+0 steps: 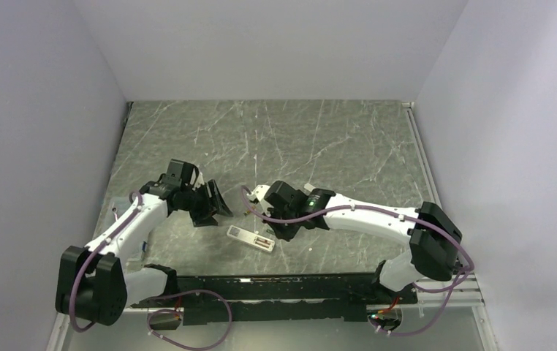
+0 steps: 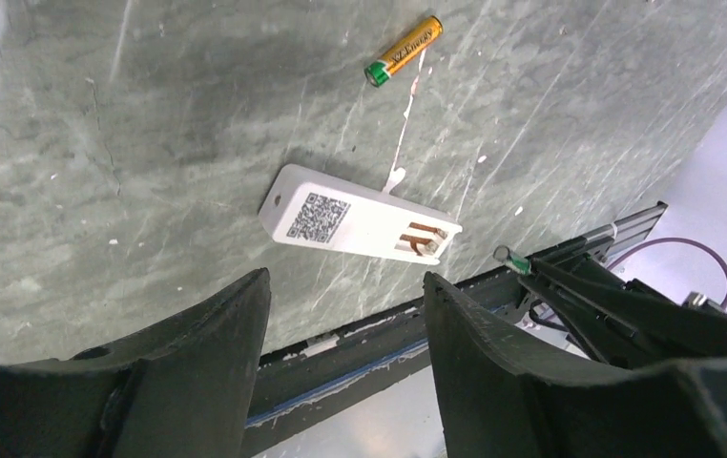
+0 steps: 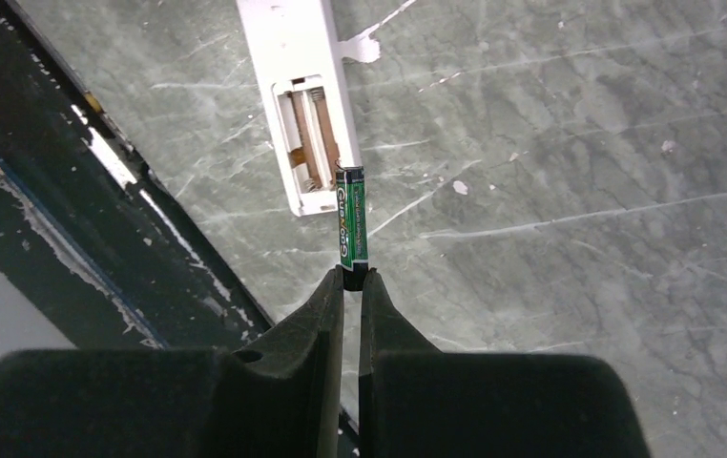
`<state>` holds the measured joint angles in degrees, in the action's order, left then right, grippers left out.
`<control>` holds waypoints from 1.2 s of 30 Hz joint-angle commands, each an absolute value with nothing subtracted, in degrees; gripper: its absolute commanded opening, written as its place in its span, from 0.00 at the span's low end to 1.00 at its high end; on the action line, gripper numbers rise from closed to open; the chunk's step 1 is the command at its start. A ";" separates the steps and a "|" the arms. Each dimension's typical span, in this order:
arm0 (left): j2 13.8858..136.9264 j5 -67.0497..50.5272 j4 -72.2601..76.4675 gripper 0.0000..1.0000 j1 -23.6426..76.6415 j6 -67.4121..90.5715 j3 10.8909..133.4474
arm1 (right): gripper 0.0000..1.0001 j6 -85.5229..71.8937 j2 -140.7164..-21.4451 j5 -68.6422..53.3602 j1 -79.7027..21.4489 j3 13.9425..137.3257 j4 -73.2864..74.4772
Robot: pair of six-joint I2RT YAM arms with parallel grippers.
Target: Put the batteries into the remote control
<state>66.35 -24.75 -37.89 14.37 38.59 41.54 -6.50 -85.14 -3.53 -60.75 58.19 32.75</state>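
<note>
While the right gripper clamps the green battery beside the remote control, left gripper apart.

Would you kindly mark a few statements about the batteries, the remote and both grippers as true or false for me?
1. The right gripper is shut on the end of the green battery. True.
2. The remote lies with its open battery compartment facing up. True.
3. The orange-gold battery sits in that compartment. False: it lies loose on the table, apart from the remote.
4. The left gripper grips the remote. False: its jaws are open and empty, above the table.
</note>
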 commanded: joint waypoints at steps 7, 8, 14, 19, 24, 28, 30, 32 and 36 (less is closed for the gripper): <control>70.88 -27.46 -30.92 0.61 14.15 38.84 40.37 | 0.00 -9.62 -88.62 -6.99 -61.65 64.77 38.77; 71.00 -27.77 -30.66 0.60 14.14 38.91 40.02 | 0.00 -9.78 -88.97 -6.81 -61.69 65.02 39.24; 71.02 -28.28 -30.32 0.58 14.23 38.68 38.04 | 0.00 -10.96 -91.19 -7.77 -61.96 66.57 40.69; 71.72 -28.81 -28.92 0.57 14.24 38.75 36.43 | 0.00 -11.62 -93.32 -7.86 -62.22 67.63 41.16; 73.21 -29.66 -26.50 0.54 14.24 38.89 35.48 | 0.00 -11.99 -95.48 -8.17 -62.31 69.04 42.08; 74.60 -30.46 -24.86 0.50 14.24 38.81 35.55 | 0.00 -12.13 -96.33 -8.09 -62.31 69.58 42.49; 75.28 -30.74 -24.19 0.48 14.32 38.64 35.51 | 0.00 -12.29 -96.74 -8.07 -62.31 69.85 42.69; 75.94 -30.97 -23.53 0.46 14.41 38.52 35.38 | 0.00 -12.39 -97.18 -8.17 -62.27 70.06 42.95; 76.78 -32.07 -21.66 0.43 14.55 38.97 34.68 | 0.00 -12.35 -97.72 -8.29 -62.31 70.53 43.15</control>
